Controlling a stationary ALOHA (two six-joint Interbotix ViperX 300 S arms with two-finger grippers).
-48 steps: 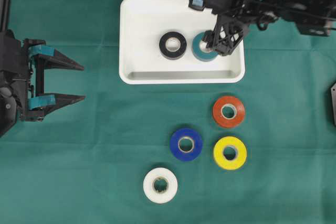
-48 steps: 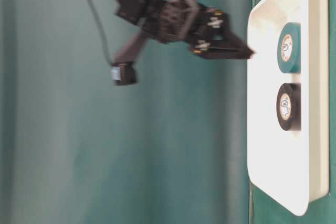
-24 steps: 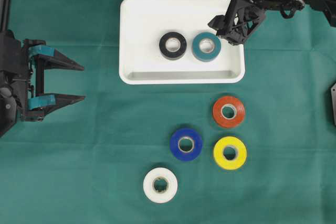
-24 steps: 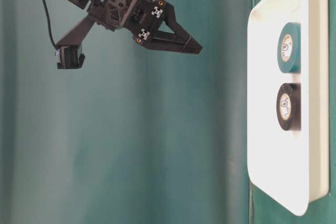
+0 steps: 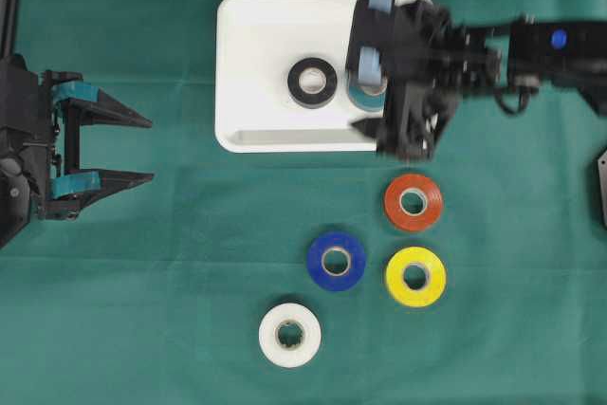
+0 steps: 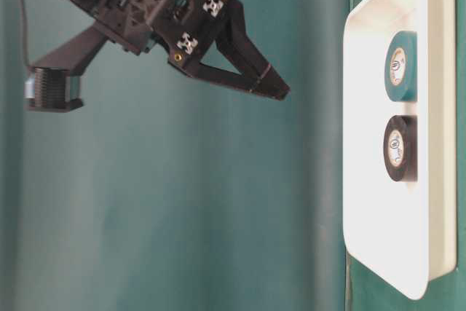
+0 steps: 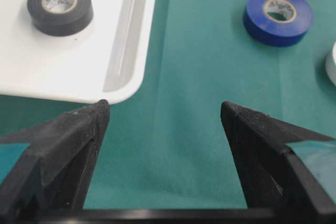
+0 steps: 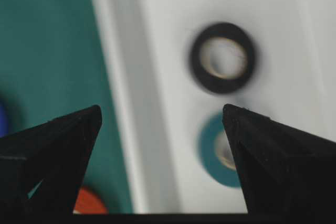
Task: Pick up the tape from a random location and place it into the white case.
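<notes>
Two rolls already lie in the white case (image 5: 256, 54), so the step in hand reads as drawing the empty right hand back to its own side after letting go of the teal tape.

Going left to right: the left hand (image 5: 142, 149) waits at the 9 o'clock edge of the overhead view, its fingers spread wide, holding and touching nothing. The white tape (image 5: 289, 334) lies at about 7 o'clock, well apart from the case, and the blue tape (image 5: 336, 261) just up and right of it. In the case, the black tape (image 5: 312, 82) and the teal tape (image 5: 365, 92) lie flat side by side. The right hand (image 5: 394, 135) hangs over the case's 5 o'clock corner, fingers spread as wide as they go and empty; the table-level view shows it raised well clear of the case. It is motion-blurred from above, so its exact tip position is only roughly readable. Just below it sits the orange tape (image 5: 413, 201), with the yellow tape (image 5: 414, 276) at 6 o'clock from that.

To do the step well, the right hand should probably stay raised and open as it draws back to its own side, keeping clear of the yellow roll and the case rim.
</notes>
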